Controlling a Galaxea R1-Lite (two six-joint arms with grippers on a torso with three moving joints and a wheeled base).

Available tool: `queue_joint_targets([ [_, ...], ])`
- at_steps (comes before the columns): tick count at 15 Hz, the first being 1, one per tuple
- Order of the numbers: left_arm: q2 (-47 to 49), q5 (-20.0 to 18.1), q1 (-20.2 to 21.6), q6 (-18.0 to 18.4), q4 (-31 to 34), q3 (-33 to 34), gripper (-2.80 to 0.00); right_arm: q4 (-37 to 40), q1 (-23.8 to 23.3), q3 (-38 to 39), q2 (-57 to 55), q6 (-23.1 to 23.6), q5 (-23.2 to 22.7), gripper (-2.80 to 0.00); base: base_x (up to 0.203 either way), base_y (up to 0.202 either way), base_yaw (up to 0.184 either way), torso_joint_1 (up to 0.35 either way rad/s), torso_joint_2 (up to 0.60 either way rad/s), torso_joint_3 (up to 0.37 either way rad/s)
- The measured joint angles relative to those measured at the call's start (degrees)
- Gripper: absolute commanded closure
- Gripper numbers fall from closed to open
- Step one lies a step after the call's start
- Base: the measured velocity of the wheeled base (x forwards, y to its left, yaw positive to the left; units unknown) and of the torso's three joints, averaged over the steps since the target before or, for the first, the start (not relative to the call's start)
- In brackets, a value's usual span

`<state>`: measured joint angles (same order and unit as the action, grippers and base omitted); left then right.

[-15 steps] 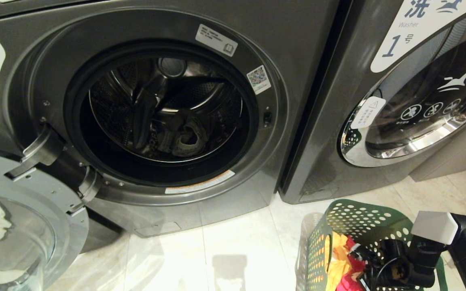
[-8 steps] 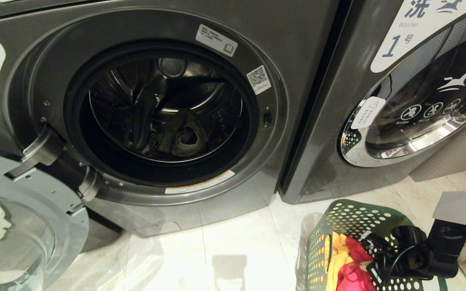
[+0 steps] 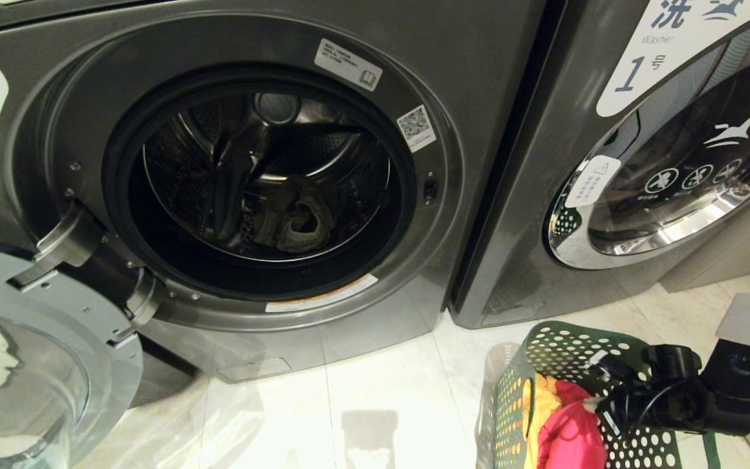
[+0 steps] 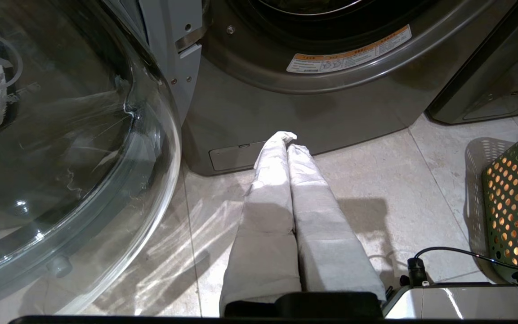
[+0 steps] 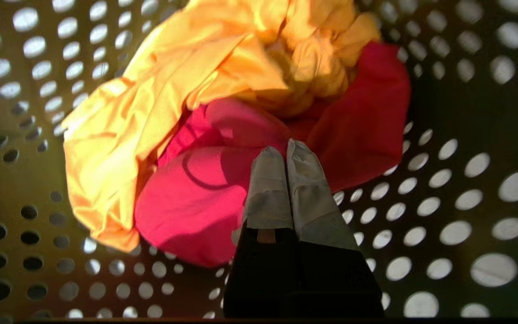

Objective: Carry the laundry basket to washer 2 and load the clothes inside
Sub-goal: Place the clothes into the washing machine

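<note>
**Readable markings: right-hand washer only**

I read a white label (image 3: 668, 45) on the right washer (image 3: 544, 195), at 1 o'clock in my head view: "Washer", a big blue "1", Chinese characters and a blue horse. On its door (image 3: 687, 176), a white horse logo and round icons. The open washer's (image 3: 466, 78) stickers (image 3: 349, 64) and QR code (image 3: 416, 127) are too small to read.

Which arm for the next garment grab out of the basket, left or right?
Right. The right gripper is already inside the laundry basket, fingers shut, tips at the red-pink cloth. The left gripper is shut too, low over the floor tiles by the open washer, away from the basket.
</note>
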<state>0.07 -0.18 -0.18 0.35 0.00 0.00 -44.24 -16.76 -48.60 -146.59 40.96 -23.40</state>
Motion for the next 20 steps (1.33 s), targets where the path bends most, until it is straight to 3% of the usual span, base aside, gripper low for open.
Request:
queue_joint_targets([
  [7,0.00,0.00,0.00,-0.02,0.00,0.00,0.00,-3.98,1.66,-0.43,1.47,-3.17,-13.85,0.00,0.000,0.000,0.000,0.000,0.00,0.000],
  [11,0.00,0.00,0.00,-0.01,0.00,0.00,0.00,-9.19,2.60,-0.60,1.64,-5.62,-17.12,0.00,0.000,0.000,0.000,0.000,0.00,0.000],
  [14,0.00,0.00,0.00,-0.01,0.00,0.00,0.00,-10.58,3.23,-0.69,1.20,-5.79,-15.71,0.00,0.000,0.000,0.000,0.000,0.00,0.000],
  [17,0.00,0.02,0.00,-0.01,0.00,0.00,0.00,-8.35,3.23,-0.06,1.12,-5.01,-8.12,0.00,0.000,0.000,0.000,0.000,0.00,0.000],
  [18,0.00,0.02,0.00,0.00,0.00,0.00,0.00,-7.41,3.21,0.08,1.11,-4.31,-6.84,-2.80,0.000,0.000,0.000,0.000,0.00,0.000],
  [20,0.00,0.00,0.00,0.00,0.00,0.00,0.00,-7.24,3.23,0.27,1.20,-3.48,-5.85,-2.80,0.000,0.000,0.000,0.000,0.00,0.000],
])
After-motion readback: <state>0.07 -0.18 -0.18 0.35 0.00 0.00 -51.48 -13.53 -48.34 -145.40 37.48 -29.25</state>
